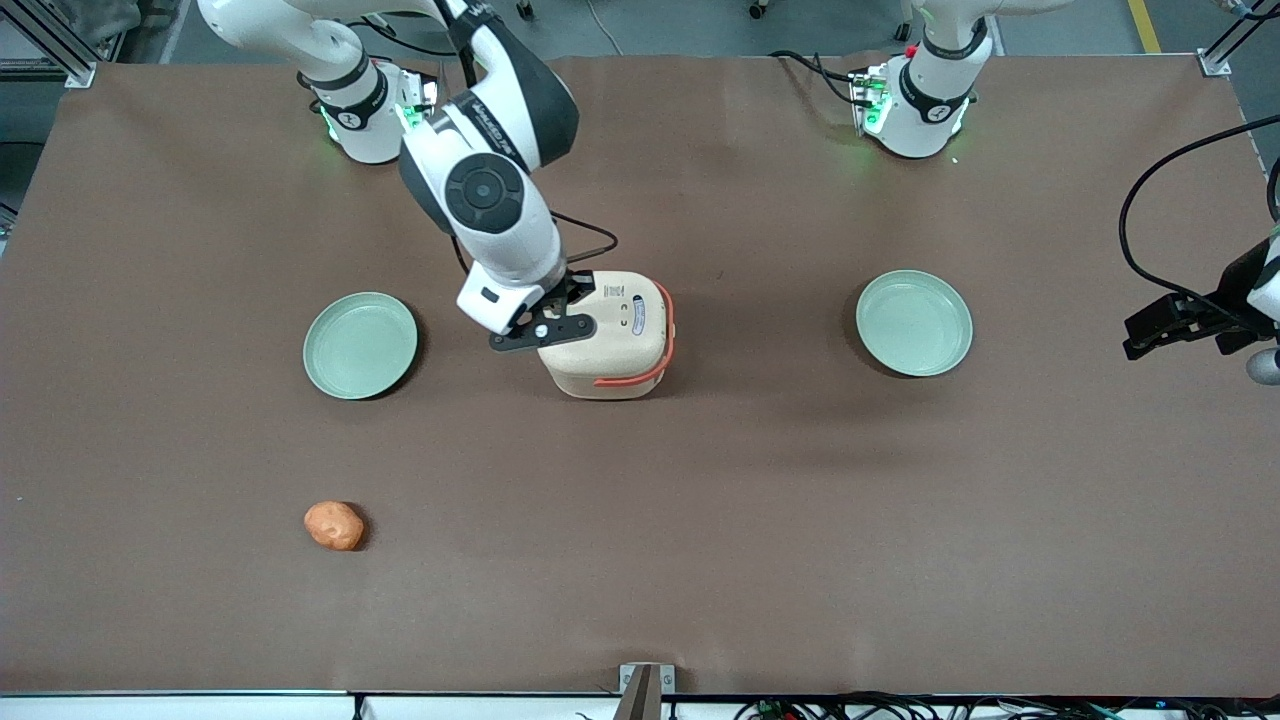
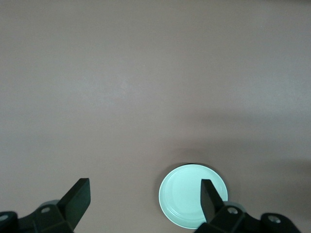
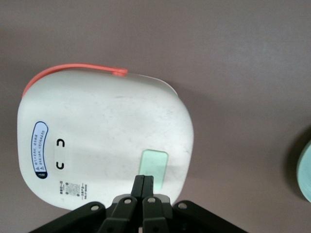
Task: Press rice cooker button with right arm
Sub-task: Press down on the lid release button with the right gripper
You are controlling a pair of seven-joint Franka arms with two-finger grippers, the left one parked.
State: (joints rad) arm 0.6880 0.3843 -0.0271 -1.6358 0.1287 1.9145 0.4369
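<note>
Cooker (image 1: 610, 340) stood mid-counter (image 1: 700, 560) with its lid down, flanked by two green plates, one (image 1: 360, 345) toward the working arm's end and one (image 1: 914, 322) toward the parked arm's; an orange lump (image 1: 334, 526) lay nearer the front camera than the first plate. The right arm (image 1: 490, 190) reached down over the cooker's lid, its tool (image 1: 570, 300) just above the lid's edge. In the right wrist view the lid showed a blue oval label (image 3: 40, 149), two dark marks, then the mint button (image 3: 153, 167), with the tool (image 3: 144, 183) right at the button's rim. Its two fingers (image 3: 138, 187) were pressed together into one blunt tip and held nothing; whether that tip already touched the button could not be told. The press looked about to begin. Done well, it probably called for carrying the tip onto the button's middle rather than its rim, then pushing straight down, since a slanted push on so light a cooker could slide or tip it.
</note>
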